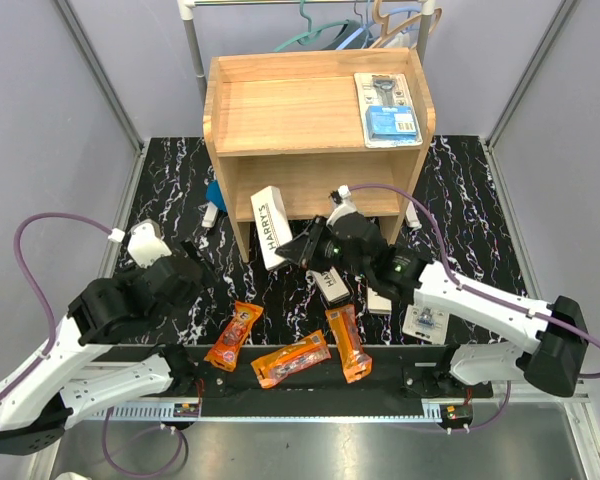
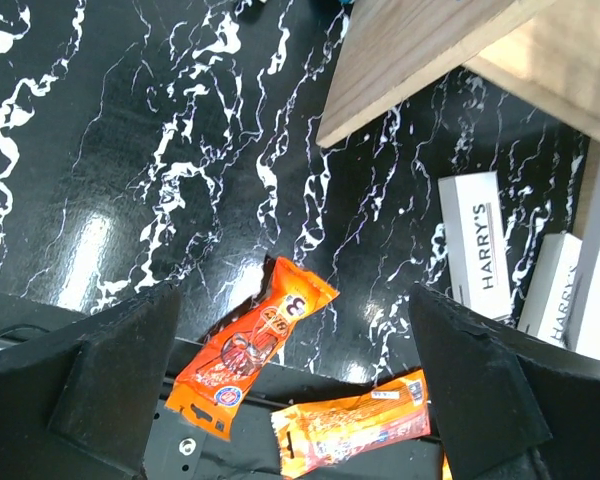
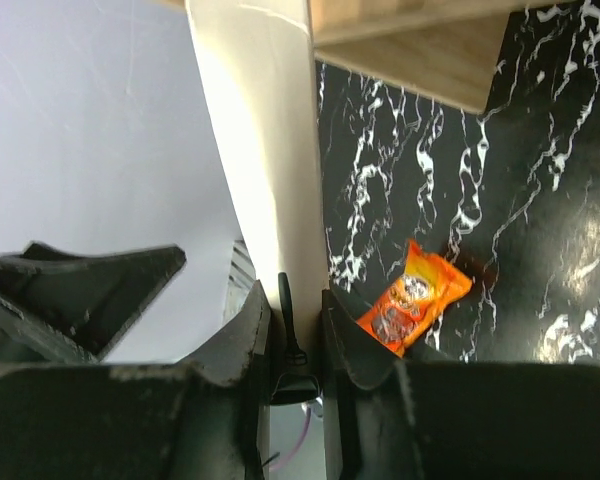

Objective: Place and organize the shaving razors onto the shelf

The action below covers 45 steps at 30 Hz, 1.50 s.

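**Overhead view.** The right gripper [image 1: 298, 245] pinched one end of a white box [image 1: 270, 226]. The box stood tilted in front of the shelf [image 1: 280, 100], by the left front leg at the lower tier. Whether box and shelf touched could not be told. A blister pack [image 1: 388, 110] lay at the right of the shelf's top. A second blister pack [image 1: 427, 322] lay on the table [image 1: 170, 170] beside the right arm, and a second box [image 1: 331, 286] lay partly under that arm. Three orange packets [image 1: 291, 359] lay along the near edge. The left gripper [image 1: 192, 265] hung over the table's left side.

**Right wrist view.** Only here was the grip plain. The fingers [image 3: 242, 335] pressed both broad faces of the white box [image 3: 265, 150], which was seen edge-on.

**Left wrist view.** The fingers [image 2: 120, 370] stood spread wide and held nothing, above two orange packets [image 2: 250, 345]. Two boxes lay side by side on the table, one with "HARRY'S" legible [image 2: 477, 245].
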Available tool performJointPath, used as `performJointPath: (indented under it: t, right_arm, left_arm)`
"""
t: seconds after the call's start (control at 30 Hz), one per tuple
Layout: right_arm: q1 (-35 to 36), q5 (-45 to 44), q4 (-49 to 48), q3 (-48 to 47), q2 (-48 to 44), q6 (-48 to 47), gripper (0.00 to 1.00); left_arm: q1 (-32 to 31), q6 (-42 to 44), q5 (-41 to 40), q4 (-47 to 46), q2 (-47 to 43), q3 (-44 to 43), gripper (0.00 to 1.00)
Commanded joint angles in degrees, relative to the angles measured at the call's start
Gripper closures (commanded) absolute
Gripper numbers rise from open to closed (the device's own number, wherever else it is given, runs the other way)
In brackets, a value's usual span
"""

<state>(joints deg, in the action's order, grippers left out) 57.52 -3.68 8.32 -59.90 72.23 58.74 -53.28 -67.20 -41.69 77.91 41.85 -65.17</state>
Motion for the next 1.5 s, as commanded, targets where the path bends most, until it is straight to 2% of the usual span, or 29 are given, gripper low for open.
performJointPath:
  t: [0.0, 0.3, 0.6, 1.0, 1.23, 1.33, 1.47]
  right_arm:
    - [-4.42, 5.35, -10.32, -3.38, 2.56, -1.18, 0.84]
    - [-9.35, 7.02, -17.54, -8.73, 11.16, -2.14, 0.82]
    - [-12.08, 9.48, -25.97, -11.64, 20.31, 2.43, 0.81]
    - [-14.89, 14.75, -26.77, -18.58, 29.81, 5.33, 0.75]
    - [-15.15, 18.79, -27.65, -19.38, 31.92, 6.74, 0.68]
    - [-15.07, 20.72, -27.83, -20.08, 32.54, 7.35, 0.61]
    - [-15.07, 21.52, -25.02, -21.05, 32.45, 6.83, 0.47]
  left_arm:
    - [0.10, 1.02, 1.26, 2.16, -0.53, 0.74, 0.01]
    - [0.10, 0.40, 2.05, 1.37, -3.08, 2.32, 0.01]
    - [0.10, -0.04, 3.63, 1.20, -4.32, 2.85, 0.01]
    - [0.10, -0.65, 4.69, 0.84, -5.19, 4.26, 0.01]
    - [0.10, -0.48, 5.04, 0.67, -5.28, 4.61, 0.01]
    - [0.10, -0.48, 5.04, 0.40, -5.37, 4.70, 0.01]
    - [0.10, -0.56, 5.22, 0.23, -5.46, 4.87, 0.01]
